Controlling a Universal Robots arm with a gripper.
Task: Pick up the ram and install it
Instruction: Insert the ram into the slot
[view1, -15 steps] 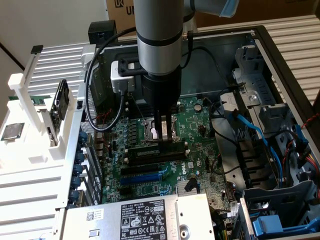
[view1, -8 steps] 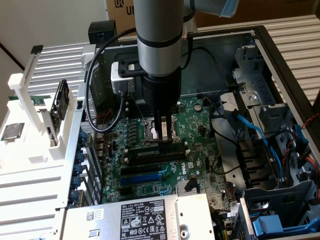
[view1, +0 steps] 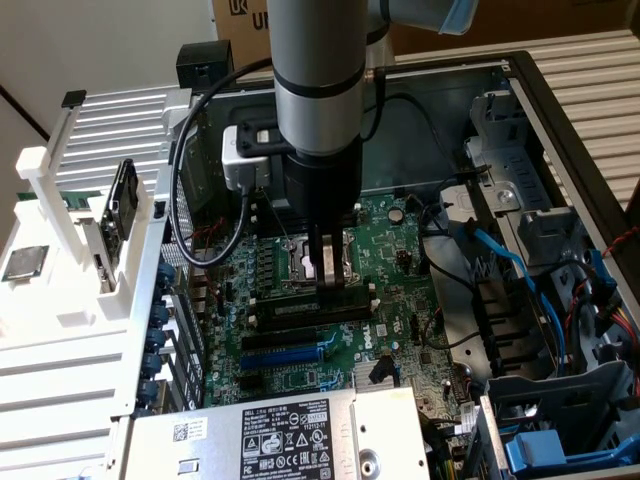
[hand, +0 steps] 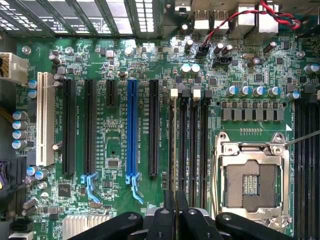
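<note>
Wrist view showed the claw (hand: 175, 214) clenched on the ram (hand: 173, 165), which stood edge-on in the memory slot (hand: 172, 107) farthest from the socket (hand: 251, 182) (how deep it sat was unclear). Doing this well probably meant holding it upright and pressing evenly until the clips (hand: 174, 93) caught.

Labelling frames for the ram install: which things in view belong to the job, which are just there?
Job:
ram, standing at the slots
tool, closed on it
black memory slots

Just there:
CPU socket
blue expansion slot
blue cables
white rack
power supply
</note>
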